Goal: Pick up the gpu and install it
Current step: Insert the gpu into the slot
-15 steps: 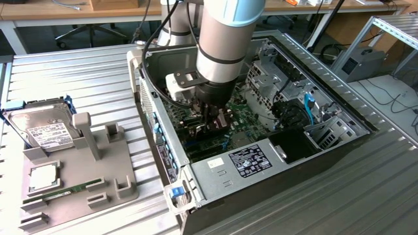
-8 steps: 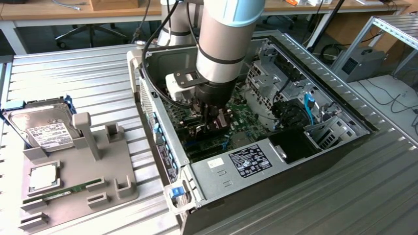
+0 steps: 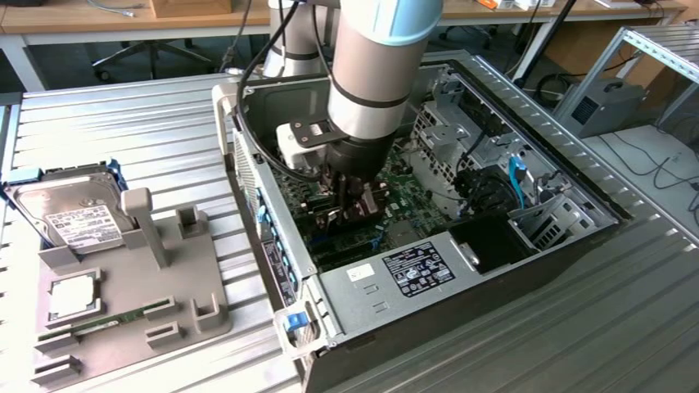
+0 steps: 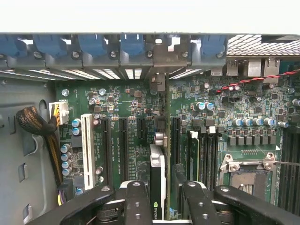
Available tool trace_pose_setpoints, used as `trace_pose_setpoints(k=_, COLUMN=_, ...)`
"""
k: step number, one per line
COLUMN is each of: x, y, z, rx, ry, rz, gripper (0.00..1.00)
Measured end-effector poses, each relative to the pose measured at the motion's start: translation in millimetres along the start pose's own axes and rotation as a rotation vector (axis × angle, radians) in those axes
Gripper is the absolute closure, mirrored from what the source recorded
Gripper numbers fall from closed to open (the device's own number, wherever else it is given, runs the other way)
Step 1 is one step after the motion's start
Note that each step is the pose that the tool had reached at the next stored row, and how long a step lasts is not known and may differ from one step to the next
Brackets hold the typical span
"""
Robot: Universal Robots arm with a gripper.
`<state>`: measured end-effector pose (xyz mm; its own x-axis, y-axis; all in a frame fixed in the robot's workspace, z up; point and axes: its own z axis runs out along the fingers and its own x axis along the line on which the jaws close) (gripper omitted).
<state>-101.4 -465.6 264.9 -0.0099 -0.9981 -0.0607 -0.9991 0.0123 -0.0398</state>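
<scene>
Down inside the open computer case (image 3: 568, 176), the pincer (image 4: 161, 197) straddles the gpu (image 4: 158, 180), which stands edge-on in a motherboard (image 4: 126, 101) slot; its fingers (image 4: 136, 201) sit slightly apart beside the card, grip uncertain.

A robotics lab: open computer case (image 3: 437, 270) on ribbed metal bench (image 3: 142, 139), cluttered desks (image 3: 110, 20) behind

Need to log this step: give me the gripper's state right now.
Gripper: inside the computer case, fingers on either side of the gpu standing edge-on in the motherboard; whether they clamp it cannot be told.
</scene>
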Motion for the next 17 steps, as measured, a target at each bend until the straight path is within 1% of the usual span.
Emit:
trace_pose_setpoints(k=4, x=-0.8, y=-0.5, z=-7.9, rx=0.0003, ry=-0.0005, rz=0.000, gripper=0.66)
trace_pose_setpoints(k=9, x=-2.7, y=-1.2, z=-21.3, rx=0.0003, ry=-0.0004, rz=0.000, gripper=0.66)
trace_pose_setpoints(k=11, x=-4.6, y=-1.7, z=-30.7, rx=0.0003, ry=-0.0004, rz=0.000, gripper=0.66)
trace_pose_setpoints(k=13, x=-5.6, y=-2.0, z=-35.9, rx=0.0003, ry=-0.0004, rz=0.000, gripper=0.66)
trace_pose_setpoints(k=14, x=-6.4, y=-2.1, z=-40.0, rx=0.0003, ry=-0.0003, rz=0.000, gripper=0.66)
trace_pose_setpoints(k=17, x=-7.9, y=-2.5, z=-47.0, rx=0.0003, ry=-0.0004, rz=0.000, gripper=0.66)
